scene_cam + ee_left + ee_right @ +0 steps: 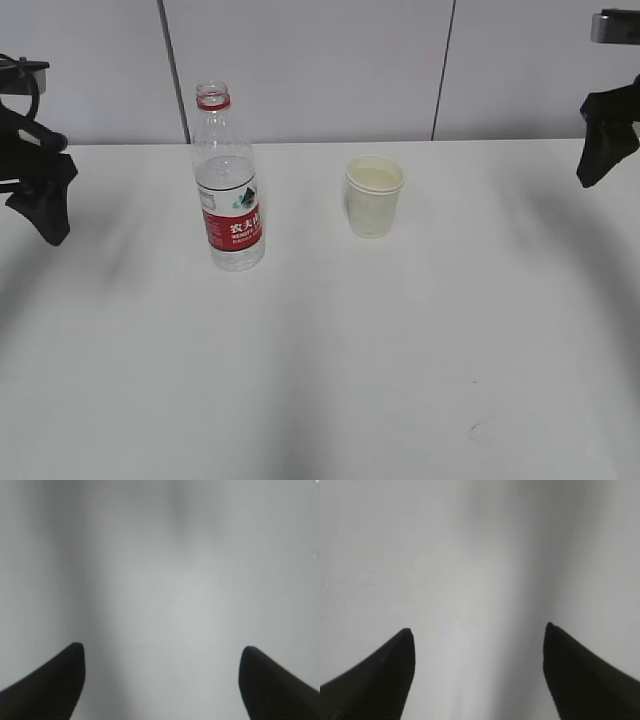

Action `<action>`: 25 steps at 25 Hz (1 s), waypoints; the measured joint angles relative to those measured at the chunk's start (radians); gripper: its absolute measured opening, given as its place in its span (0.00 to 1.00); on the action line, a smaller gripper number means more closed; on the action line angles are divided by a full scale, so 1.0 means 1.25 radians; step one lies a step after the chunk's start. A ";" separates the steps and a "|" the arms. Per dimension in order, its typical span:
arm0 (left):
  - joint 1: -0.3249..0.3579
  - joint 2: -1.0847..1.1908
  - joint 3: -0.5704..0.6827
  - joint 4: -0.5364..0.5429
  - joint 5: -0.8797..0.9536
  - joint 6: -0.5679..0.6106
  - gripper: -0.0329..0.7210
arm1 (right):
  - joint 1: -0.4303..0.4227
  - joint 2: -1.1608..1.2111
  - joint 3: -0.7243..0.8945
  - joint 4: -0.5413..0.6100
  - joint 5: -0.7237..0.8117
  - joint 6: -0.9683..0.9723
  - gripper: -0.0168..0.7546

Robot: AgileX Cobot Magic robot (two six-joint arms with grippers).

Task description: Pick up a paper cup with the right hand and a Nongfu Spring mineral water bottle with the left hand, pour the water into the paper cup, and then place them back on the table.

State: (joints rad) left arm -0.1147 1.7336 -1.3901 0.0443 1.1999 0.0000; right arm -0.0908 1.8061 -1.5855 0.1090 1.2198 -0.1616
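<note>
White table (320, 380) fills the near ground, bare but for a few small dark scuffs. Farther back, my left hand (45, 215) hangs at the left edge and my right hand (600, 165) at the right edge, both above the surface and well apart from everything. Each wrist view shows my two black fingers (55, 685) (380, 675) spread wide with only tabletop between them, holding nothing. Between the hands the water bottle (228, 185) stands upright left of centre, uncapped, red label facing me, partly filled. The paper cup (374, 196) stands upright to its right, near but not touching. Behind runs a grey panelled wall (310, 60).
</note>
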 joint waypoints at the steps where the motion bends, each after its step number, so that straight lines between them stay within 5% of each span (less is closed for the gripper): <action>1: 0.000 -0.005 0.000 0.000 0.004 0.000 0.80 | 0.000 -0.007 0.000 0.000 0.002 0.000 0.79; 11: 0.000 -0.106 0.017 -0.001 0.018 0.000 0.80 | 0.000 -0.123 0.096 0.009 0.004 -0.001 0.78; 25: 0.000 -0.323 0.244 0.003 -0.002 0.000 0.80 | 0.000 -0.319 0.298 0.010 0.007 -0.003 0.78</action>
State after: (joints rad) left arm -0.1147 1.3299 -1.0848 0.0475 1.1970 0.0000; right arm -0.0908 1.4075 -1.2129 0.1215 1.2285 -0.1654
